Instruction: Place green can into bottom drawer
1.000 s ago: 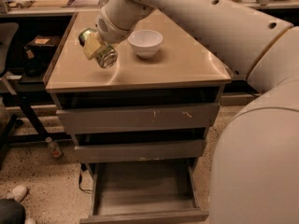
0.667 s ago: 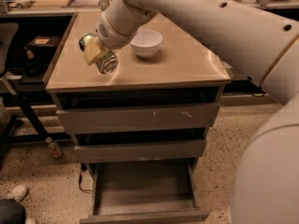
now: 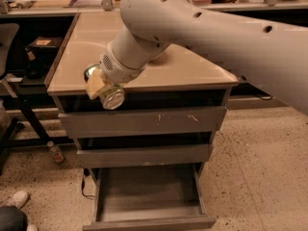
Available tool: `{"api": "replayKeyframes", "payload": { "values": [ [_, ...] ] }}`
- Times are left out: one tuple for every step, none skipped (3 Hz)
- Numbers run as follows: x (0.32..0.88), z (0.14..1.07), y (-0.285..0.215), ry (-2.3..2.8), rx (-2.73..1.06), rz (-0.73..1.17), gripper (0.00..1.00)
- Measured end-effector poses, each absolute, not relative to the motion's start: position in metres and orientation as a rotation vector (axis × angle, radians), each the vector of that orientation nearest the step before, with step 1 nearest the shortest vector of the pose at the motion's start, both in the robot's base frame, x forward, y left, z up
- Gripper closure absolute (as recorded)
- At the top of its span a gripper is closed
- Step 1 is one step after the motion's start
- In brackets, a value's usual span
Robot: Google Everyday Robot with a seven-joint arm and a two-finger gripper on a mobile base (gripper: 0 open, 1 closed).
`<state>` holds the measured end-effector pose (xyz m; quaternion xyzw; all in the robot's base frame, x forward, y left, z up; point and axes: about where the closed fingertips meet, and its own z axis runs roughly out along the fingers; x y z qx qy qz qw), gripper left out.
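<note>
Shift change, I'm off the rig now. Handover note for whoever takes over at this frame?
Hand: shut on the can, which lies sideways in the grip, in the air at the front left edge of the cabinet top.
Bottom drawer: pulled open, below and a little to the right of the can; the can is not in it yet.
Top drawer and middle drawer: closed.
Done: can picked up, bottom drawer open.
Left: bring the can down past the two closed fronts, over the bottom drawer, let go, pull the arm clear.
</note>
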<state>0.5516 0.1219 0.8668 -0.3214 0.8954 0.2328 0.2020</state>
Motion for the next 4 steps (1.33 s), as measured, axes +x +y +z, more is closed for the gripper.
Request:
{"api": "replayKeyframes", "payload": {
  "values": [
    [0.552,0.868,0.122,2.498,-0.898,0.650,1.00],
    [0.541,0.839,0.123,2.513,-0.873,0.705,1.00],
    [0.517,0.781,0.119,2.552,-0.767,0.818,1.00],
    [0.498,0.720,0.112,2.617,-0.661,0.899,1.00]
  ]
}}
